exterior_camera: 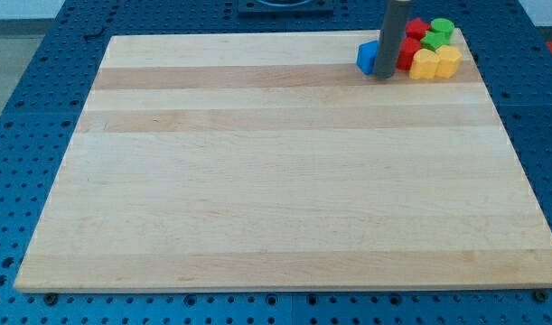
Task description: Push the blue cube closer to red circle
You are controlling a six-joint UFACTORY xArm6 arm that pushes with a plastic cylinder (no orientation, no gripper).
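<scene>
The wooden board [285, 181] lies bare across nearly its whole surface; all the blocks crowd into its top right corner, close to the top and right edges, so open room lies only toward the view's left and bottom. The blue cube [367, 57] sits at the left of that cluster, one corner turned toward the view's left; it shows no long axis. My tip [383, 77] rests on the board touching the cube's right side, between it and a red block [408, 51]. I carry no claw, only the rod. Another red block [416, 28], shape unclear, sits nearer the top edge. Two green blocks [437, 32] and two yellow blocks [435, 63] pack against the reds on the right.
</scene>
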